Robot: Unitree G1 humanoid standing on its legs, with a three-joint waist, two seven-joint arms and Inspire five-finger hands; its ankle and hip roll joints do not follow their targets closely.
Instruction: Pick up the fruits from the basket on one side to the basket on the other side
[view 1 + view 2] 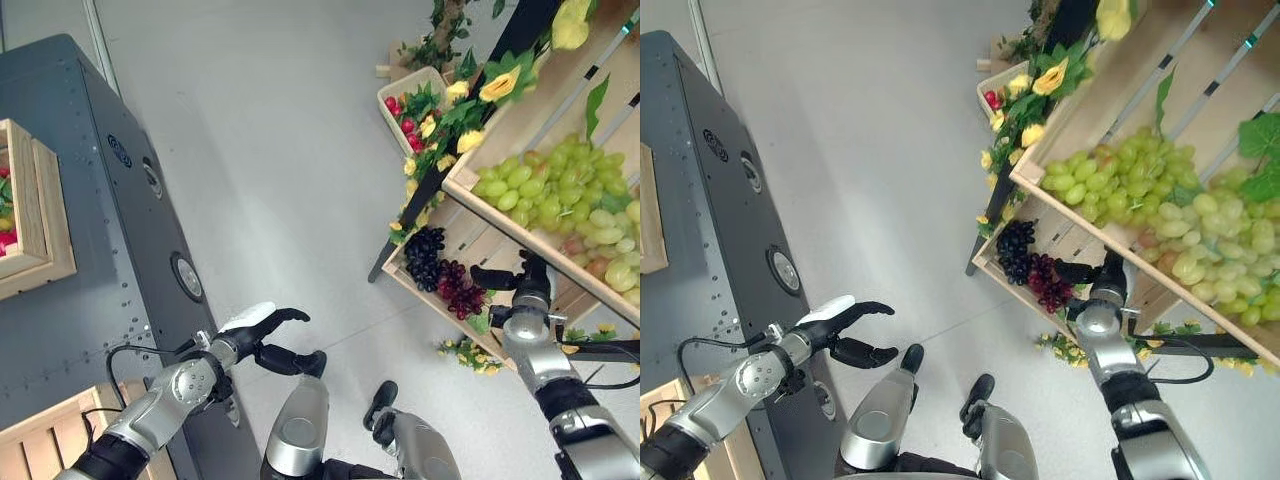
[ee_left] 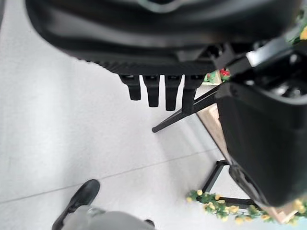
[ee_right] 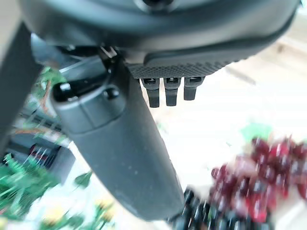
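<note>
The fruits are on the wooden stand at the right. Dark grapes (image 1: 425,255) and red grapes (image 1: 460,288) lie together at the outer end of the lower crate (image 1: 452,240), touching each other. Green grapes (image 1: 560,195) lie in the upper crate (image 1: 500,120), heaped along its front edge.

The right hand (image 1: 528,283) hangs at the lower crate's front edge, just beside the red grapes. Its fingers (image 3: 165,91) are relaxed and spread, with the thumb standing apart; nothing is in them. In the right wrist view the grapes are blurred, so whether a fingertip touches them is hard to say.

The left hand (image 1: 262,330) hovers over the floor (image 1: 260,150), well apart from the stand, beside the grey cabinet (image 1: 110,230). Its fingers (image 2: 165,93) are loosely extended and hold nothing.

Yellow flowers (image 1: 455,115) and leaves trail down the stand's black leg (image 1: 440,180). A small box of red fruits (image 1: 410,110) sits on the floor behind it. A wooden crate (image 1: 35,215) rests on the cabinet's far left edge.
</note>
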